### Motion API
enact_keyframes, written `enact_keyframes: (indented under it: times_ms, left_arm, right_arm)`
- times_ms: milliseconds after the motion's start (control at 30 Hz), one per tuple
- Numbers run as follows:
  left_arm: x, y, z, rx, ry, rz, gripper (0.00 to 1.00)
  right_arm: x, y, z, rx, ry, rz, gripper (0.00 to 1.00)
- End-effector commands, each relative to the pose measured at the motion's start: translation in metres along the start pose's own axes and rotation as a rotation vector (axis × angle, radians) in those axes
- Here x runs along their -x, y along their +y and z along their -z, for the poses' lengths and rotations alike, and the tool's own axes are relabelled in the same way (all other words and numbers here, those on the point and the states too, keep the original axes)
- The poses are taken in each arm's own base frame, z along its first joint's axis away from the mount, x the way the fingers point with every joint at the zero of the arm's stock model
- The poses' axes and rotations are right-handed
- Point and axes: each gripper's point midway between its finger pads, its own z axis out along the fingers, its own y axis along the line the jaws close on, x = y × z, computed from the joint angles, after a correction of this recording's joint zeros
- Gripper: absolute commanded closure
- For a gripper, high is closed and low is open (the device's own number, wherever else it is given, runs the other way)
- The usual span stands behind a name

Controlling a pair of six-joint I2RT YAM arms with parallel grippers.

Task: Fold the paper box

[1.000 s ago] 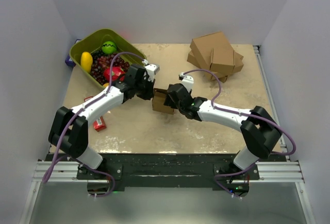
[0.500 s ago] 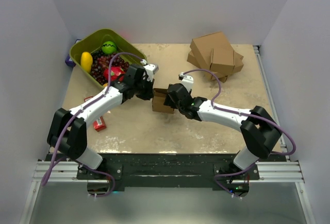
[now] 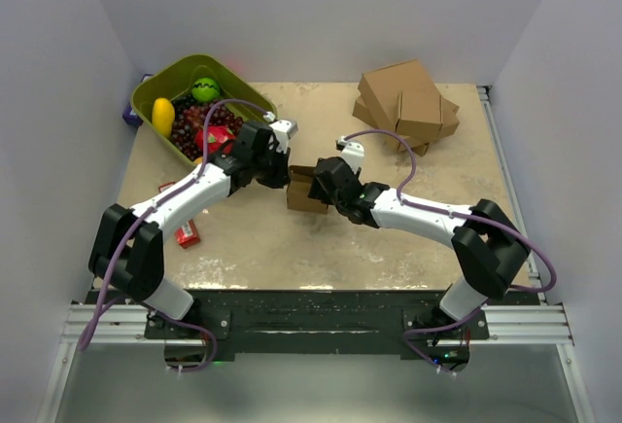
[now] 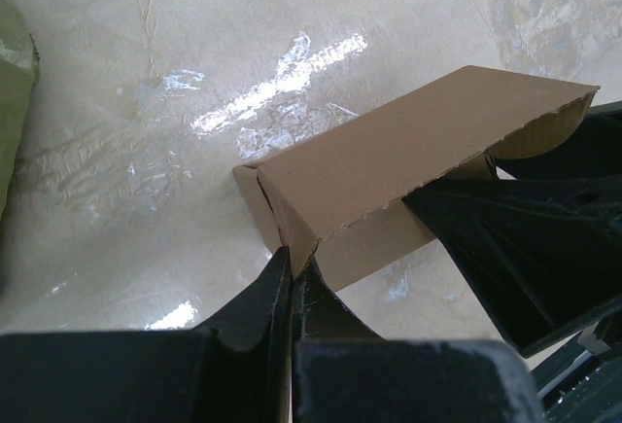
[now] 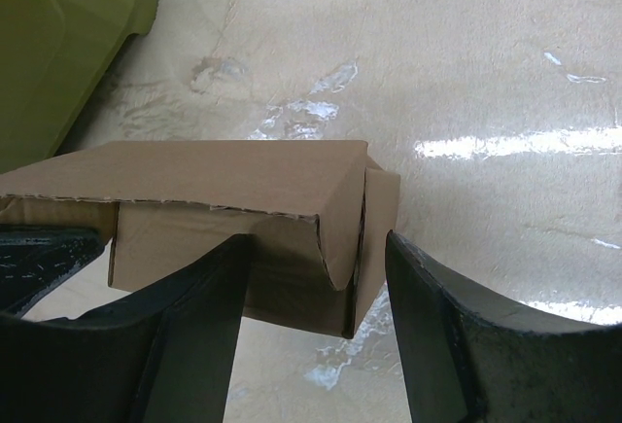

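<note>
**Beige mottled tabletop** (image 3: 253, 248): carries everything listed.

**Olive-green plastic tub** (image 3: 165, 75): far left, holding fruit.

**Stack of larger brown cartons** (image 3: 403, 97): far right, well apart from the work.

**Small brown kraft paper box** (image 3: 304, 193): at table centre, between the two arms. The walls are up and the lid panel slopes over the body, not yet flat.

**Right gripper** (image 5: 321, 248): fingers spread, straddling one end corner of the box. Whether they press on it cannot be told.

**Left gripper** (image 4: 292, 272): fingers pressed together, pinching the card edge at the box's opposite corner.

**Step in hand (judged):** closing the lid, late in the fold.

**Next move (judged):** needs the right gripper to stay still at the box while the left opens, shifts and closes again to work the card, squarely, without buckling the thin card.
</note>
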Motion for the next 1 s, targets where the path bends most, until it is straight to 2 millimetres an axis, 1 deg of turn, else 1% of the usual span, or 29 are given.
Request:
enact_keyframes:
  times_ms: [0, 167, 267, 367, 533, 733, 900, 967]
  left_arm:
    - [0.04, -0.034, 0.02, -0.143, -0.155, -0.027, 1.0]
    - [0.027, -0.021, 0.015, -0.085, -0.124, -0.036, 1.0]
    - [0.018, -0.017, 0.013, -0.069, -0.102, -0.04, 1.0]
    - [0.006, -0.012, 0.009, -0.054, -0.075, -0.041, 1.0]
    - [-0.013, -0.012, 0.004, -0.067, -0.035, -0.032, 1.0]
    - [-0.035, -0.003, 0.0, -0.034, 0.019, -0.031, 1.0]
    - [-0.047, 0.006, -0.001, 0.031, 0.049, -0.059, 1.0]
    - [-0.047, 0.009, 0.001, 0.062, 0.051, -0.073, 1.0]
  right_arm:
    - [-0.041, -0.049, -0.007, -0.162, 0.113, 0.138, 0.39]
    - [-0.041, -0.049, -0.006, -0.16, 0.111, 0.139, 0.39]
    - [-0.039, -0.05, -0.006, -0.162, 0.107, 0.133, 0.39]
    - [-0.037, -0.05, -0.004, -0.162, 0.102, 0.133, 0.39]
    - [-0.037, -0.05, -0.003, -0.161, 0.1, 0.133, 0.39]
    - [-0.034, -0.05, -0.002, -0.163, 0.094, 0.131, 0.39]
    - [-0.031, -0.051, 0.0, -0.166, 0.086, 0.127, 0.39]
    - [-0.029, -0.051, 0.002, -0.168, 0.079, 0.129, 0.39]
